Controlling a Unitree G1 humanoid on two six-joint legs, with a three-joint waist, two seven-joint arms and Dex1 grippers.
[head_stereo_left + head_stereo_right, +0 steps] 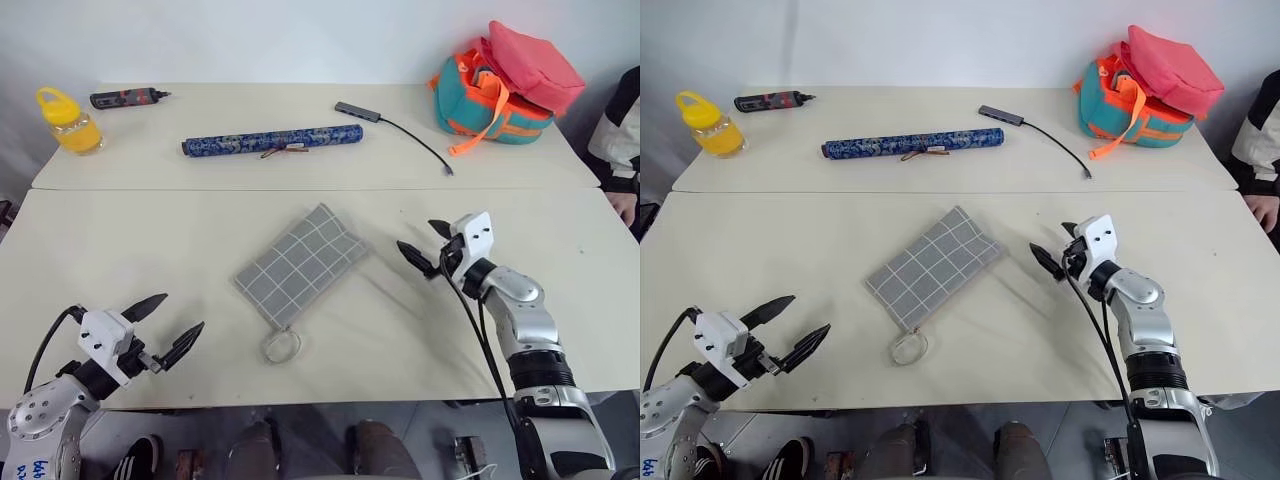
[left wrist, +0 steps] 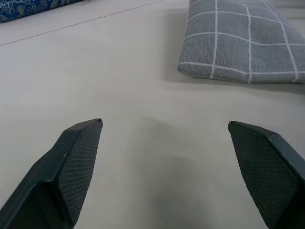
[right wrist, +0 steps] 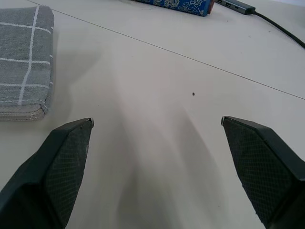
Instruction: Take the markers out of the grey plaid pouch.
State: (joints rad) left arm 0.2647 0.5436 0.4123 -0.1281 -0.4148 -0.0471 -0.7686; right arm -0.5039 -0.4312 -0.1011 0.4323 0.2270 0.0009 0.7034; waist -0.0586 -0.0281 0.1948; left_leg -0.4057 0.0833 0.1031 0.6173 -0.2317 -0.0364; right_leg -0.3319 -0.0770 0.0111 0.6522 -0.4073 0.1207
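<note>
Left eye view is showing a pale table [image 1: 120, 260] spreading across the whole scene, with a seam running side to side across it. Sitting at about one o'clock, at the far right of the table, is an orange and teal bag [image 1: 505, 85]. A long blue patterned roll [image 1: 272, 140] is lying toward twelve o'clock, beyond the seam. Near the middle, the grey plaid pouch [image 1: 301, 264] is lying flat and turned diagonally, its ring pull [image 1: 282, 345] trailing toward six o'clock; its contents are hidden, so I cannot tell where the markers are. The right gripper [image 1: 427, 245] is hovering at about three o'clock of the pouch, near it but apart, its two black fingers spread wide with nothing between them. The left gripper [image 1: 166, 326] is hanging at about eight o'clock of the pouch, well apart from it, its fingers likewise standing wide and empty. A yellow bottle [image 1: 68, 121] is standing at ten o'clock, with a black-and-red tool [image 1: 127, 97] lying just beside it. A small grey hub [image 1: 358, 111] with a black cable is resting between the roll and the bag.
</note>
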